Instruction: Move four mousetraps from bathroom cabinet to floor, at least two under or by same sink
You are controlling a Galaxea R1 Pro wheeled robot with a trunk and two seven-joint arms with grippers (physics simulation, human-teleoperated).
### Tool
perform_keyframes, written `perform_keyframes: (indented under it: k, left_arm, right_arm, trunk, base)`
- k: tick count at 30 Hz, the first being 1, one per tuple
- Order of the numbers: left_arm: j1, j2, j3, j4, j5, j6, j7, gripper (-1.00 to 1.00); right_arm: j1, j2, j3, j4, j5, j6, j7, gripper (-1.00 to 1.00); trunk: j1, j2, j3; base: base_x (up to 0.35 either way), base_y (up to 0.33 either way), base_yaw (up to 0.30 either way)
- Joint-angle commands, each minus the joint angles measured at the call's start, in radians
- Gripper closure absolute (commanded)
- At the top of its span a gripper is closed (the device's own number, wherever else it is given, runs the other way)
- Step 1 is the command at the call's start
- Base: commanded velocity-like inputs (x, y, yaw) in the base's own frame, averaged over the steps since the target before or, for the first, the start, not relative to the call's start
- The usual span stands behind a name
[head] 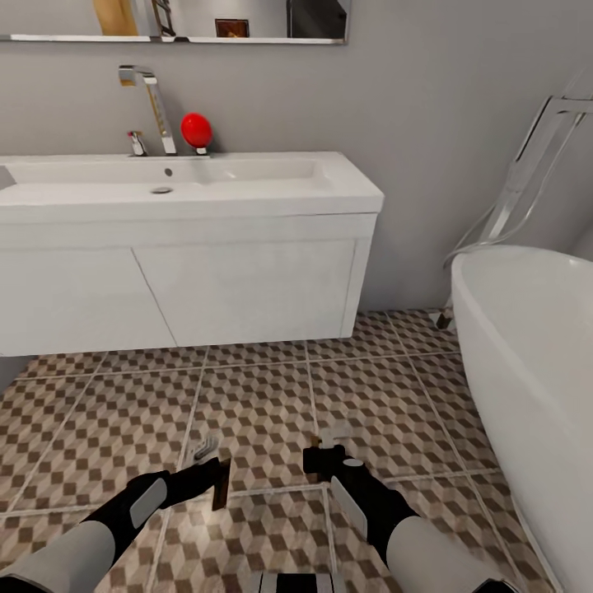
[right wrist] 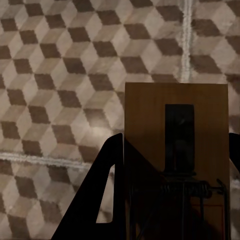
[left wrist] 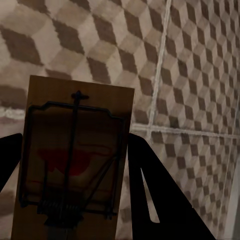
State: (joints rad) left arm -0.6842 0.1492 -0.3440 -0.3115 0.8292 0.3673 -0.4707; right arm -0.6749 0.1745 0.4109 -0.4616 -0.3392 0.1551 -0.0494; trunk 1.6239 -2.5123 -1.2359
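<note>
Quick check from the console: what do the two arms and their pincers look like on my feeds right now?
Both arms have smooth pale grey-white forearm shells that narrow into glossy black wrists with a light grey inset panel. The left pincer and right pincer are black; their fingers show in the wrist views as flat, dark, tapering blades with a slit-like cutout. No cables or markings visible.

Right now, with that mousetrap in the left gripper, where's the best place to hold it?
Hold the mousetrap by its two long bare wooden edges, coming from its spring end, as the left gripper does now. The flat board is narrow, and this keeps the fingers off the wire.
</note>
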Motion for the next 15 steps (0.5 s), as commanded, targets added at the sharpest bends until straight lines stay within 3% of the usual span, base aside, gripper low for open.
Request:
perform_keyframes:
  k: [1, 10, 15]
  left_arm:
    - [0.000, 0.000, 0.000, 0.000, -0.003, 0.000, -0.003, 1.00]
    - [0.000, -0.001, 0.000, 0.004, -0.008, 0.002, 0.010, 1.00]
    - [0.000, -0.008, -0.003, 0.008, -0.012, 0.002, 0.060, 1.00]
  right_arm:
    - [0.000, 0.000, 0.000, 0.000, -0.001, 0.000, 0.002, 1.00]
    - [0.000, 0.000, 0.000, 0.000, -0.001, 0.001, 0.001, 1.00]
    - [0.000, 0.000, 0.000, 0.000, -0.001, 0.002, 0.000, 1.00]
  trunk:
    - [0.000, 0.000, -0.004]
    - [0.004, -0.002, -0.039]
    - [0.007, -0.004, -0.058]
  base:
    - [0.000, 0.000, 0.000]
    - [0.000, 0.000, 0.000]
    - [0.000, 0.000, 0.000]
